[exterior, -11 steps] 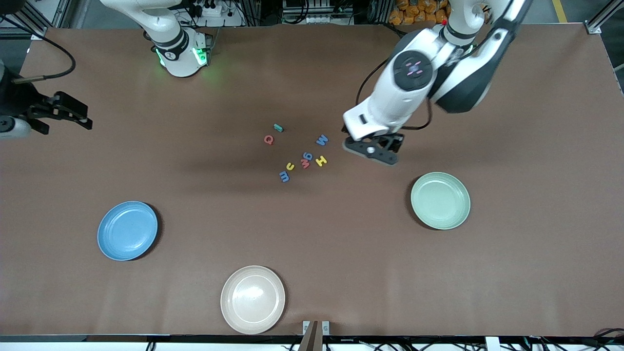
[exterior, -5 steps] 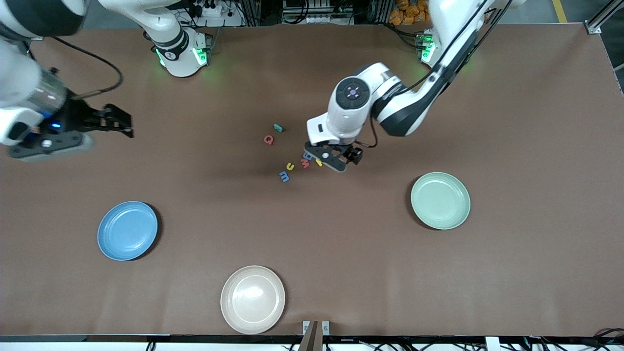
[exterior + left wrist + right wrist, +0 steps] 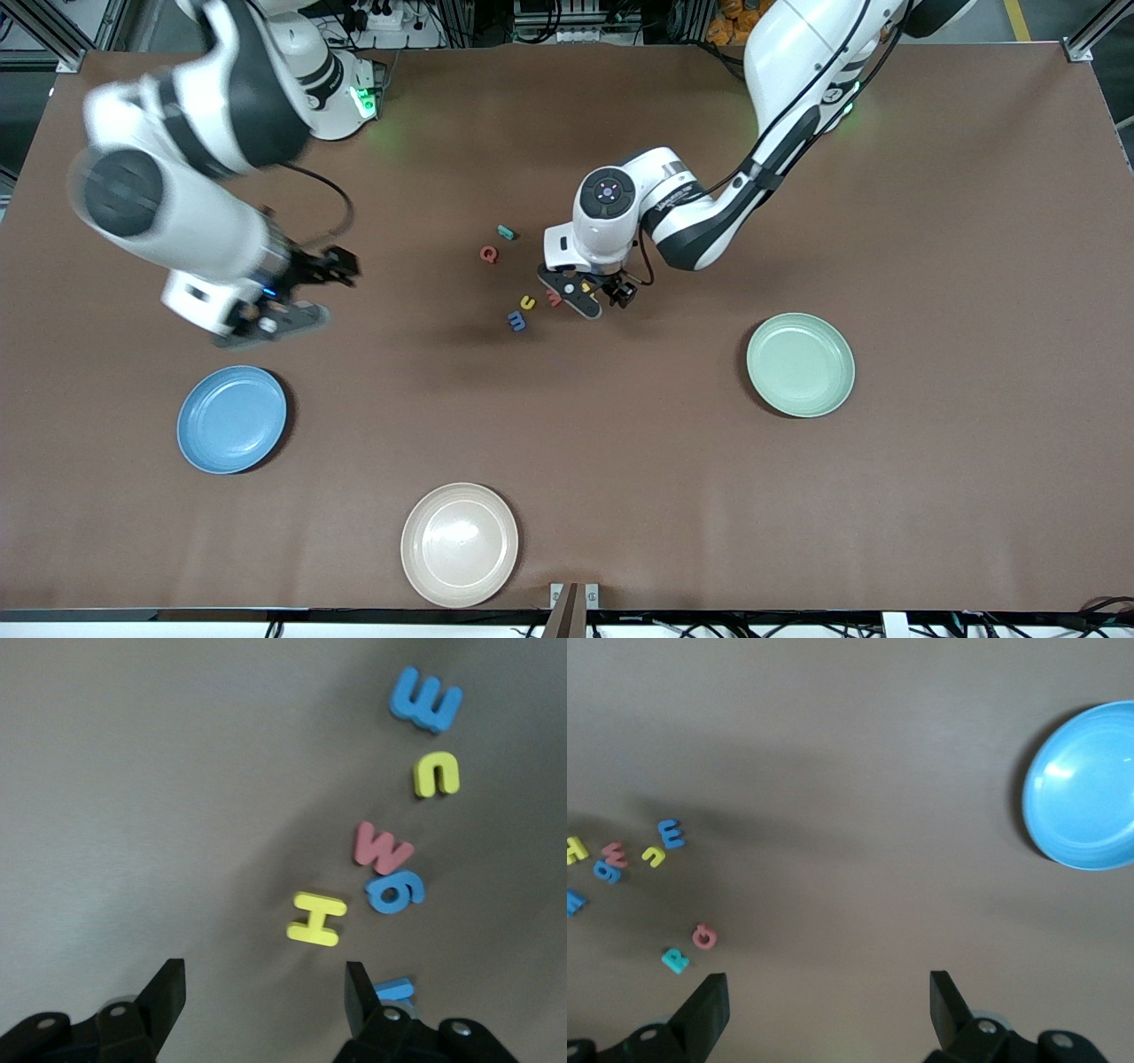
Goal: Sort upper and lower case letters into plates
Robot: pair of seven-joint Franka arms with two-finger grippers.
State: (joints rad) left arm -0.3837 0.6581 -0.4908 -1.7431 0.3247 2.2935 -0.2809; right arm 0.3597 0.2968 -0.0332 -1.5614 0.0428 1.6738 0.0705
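Several small toy letters lie mid-table: a teal one (image 3: pixel 506 232), a red Q (image 3: pixel 488 254), a yellow u (image 3: pixel 527 302), a blue m (image 3: pixel 516 320) and a red w (image 3: pixel 555 299). My left gripper (image 3: pixel 589 292) hovers open over the cluster and hides the others in the front view. Its wrist view shows the yellow H (image 3: pixel 316 919) just ahead of its open fingertips (image 3: pixel 264 992), with the blue g (image 3: pixel 395 891), red w (image 3: pixel 382 849) and a blue M (image 3: pixel 392 989) beside one finger. My right gripper (image 3: pixel 292 288) (image 3: pixel 828 1001) is open and empty over bare table. The blue plate (image 3: pixel 231 419) and pale green plate (image 3: pixel 800 364) hold nothing.
A cream-beige plate (image 3: pixel 459 544) sits near the table's front edge, nearest to the front camera. The blue plate also shows in the right wrist view (image 3: pixel 1085 797). The brown table (image 3: pixel 930 221) lies bare toward the left arm's end.
The right arm swung in from the table's end to a spot above the blue plate's side. The left gripper moved from beside the letters to over them.
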